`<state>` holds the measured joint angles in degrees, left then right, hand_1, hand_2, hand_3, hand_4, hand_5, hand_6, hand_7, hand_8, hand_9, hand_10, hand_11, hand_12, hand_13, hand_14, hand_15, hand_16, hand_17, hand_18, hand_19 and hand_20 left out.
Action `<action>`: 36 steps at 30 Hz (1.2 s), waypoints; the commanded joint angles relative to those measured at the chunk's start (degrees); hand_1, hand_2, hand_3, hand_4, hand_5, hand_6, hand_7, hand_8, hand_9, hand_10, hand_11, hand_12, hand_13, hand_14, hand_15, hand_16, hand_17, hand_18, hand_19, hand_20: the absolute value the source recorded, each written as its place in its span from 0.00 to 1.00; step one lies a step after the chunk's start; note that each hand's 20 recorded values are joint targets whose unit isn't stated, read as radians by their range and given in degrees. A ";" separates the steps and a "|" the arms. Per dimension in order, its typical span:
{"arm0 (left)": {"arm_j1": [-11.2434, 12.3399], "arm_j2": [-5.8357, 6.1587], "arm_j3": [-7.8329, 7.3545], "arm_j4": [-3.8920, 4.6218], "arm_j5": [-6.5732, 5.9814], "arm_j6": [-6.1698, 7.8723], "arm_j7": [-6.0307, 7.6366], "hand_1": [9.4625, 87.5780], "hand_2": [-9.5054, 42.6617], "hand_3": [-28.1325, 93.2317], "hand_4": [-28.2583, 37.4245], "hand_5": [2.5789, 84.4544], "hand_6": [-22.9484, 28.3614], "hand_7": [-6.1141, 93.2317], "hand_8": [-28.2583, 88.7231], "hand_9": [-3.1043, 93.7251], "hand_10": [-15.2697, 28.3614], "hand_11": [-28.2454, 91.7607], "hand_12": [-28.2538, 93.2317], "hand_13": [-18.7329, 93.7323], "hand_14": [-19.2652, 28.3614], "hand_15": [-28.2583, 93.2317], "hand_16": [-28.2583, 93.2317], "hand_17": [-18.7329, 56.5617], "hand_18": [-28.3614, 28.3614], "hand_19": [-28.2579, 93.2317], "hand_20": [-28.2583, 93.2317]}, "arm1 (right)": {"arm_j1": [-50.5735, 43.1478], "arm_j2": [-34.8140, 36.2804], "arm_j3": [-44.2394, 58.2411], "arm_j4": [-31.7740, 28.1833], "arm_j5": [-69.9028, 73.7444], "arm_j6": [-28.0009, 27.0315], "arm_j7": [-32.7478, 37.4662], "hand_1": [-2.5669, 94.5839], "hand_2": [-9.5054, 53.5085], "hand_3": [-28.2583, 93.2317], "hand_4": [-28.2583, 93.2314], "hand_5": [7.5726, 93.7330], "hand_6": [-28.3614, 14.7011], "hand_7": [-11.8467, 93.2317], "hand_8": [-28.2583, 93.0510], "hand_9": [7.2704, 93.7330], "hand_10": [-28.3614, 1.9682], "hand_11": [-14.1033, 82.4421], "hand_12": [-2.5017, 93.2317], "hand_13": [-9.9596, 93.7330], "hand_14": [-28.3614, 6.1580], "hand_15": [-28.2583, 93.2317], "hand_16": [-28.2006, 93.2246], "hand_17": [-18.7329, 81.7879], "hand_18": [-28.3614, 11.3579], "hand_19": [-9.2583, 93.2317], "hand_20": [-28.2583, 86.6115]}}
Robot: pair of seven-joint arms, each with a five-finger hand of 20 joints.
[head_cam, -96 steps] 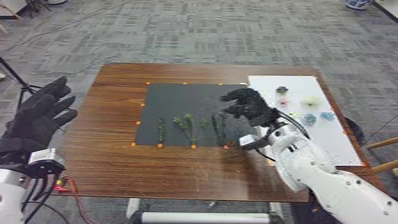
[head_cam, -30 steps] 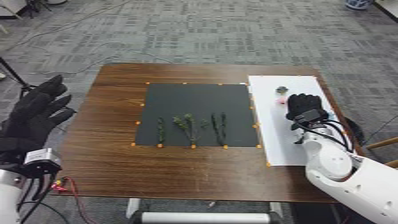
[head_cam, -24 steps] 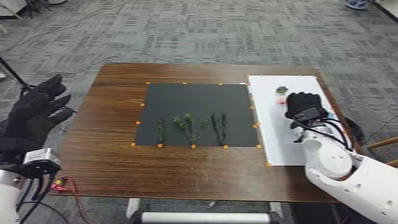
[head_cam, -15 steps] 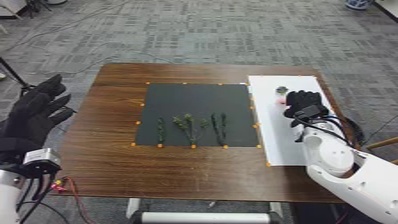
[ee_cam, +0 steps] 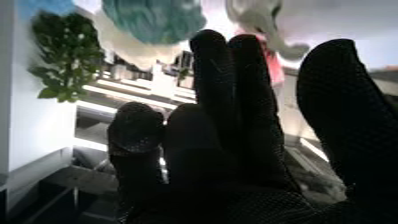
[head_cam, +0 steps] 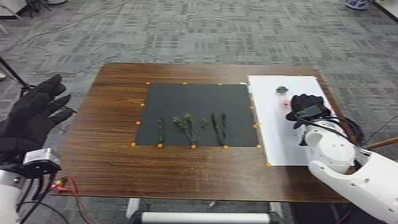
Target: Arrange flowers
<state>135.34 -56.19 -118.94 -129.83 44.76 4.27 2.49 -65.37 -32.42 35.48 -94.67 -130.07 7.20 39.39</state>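
Stems (head_cam: 187, 125) laid out on the black mat (head_cam: 195, 97); flowers (ee_cam: 155, 21) outstanding. Right hand (head_cam: 306, 103) over the white sheet (head_cam: 283, 145), thumb wide, apparently empty.

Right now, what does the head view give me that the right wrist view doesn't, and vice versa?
Head view: dark mat, green stems lying on it, left robot hand.
Right wrist view: cream bloom up close.
Both: right robot hand, something pink beside it.
Can't tell if the wrist view's teal bloom also appears in the head view.
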 commanded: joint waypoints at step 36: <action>-13.67 15.98 3.10 5.95 -0.82 -4.21 -6.43 0.20 0.04 0.80 0.01 0.22 0.47 0.22 0.18 0.18 0.55 0.35 0.41 0.21 0.66 0.51 0.22 0.07 0.85 0.54 0.31 | 30.30 -25.93 -26.52 -4.10 4.30 25.41 -12.82 0.53 0.00 0.95 0.00 0.81 0.69 0.51 0.26 0.93 0.84 0.32 0.55 0.88 0.75 0.96 0.52 0.65 0.22 1.00 0.75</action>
<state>126.72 -44.59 -117.35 -125.47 44.49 1.81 -2.45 -39.65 -44.88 10.01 -95.51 -126.97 31.69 29.54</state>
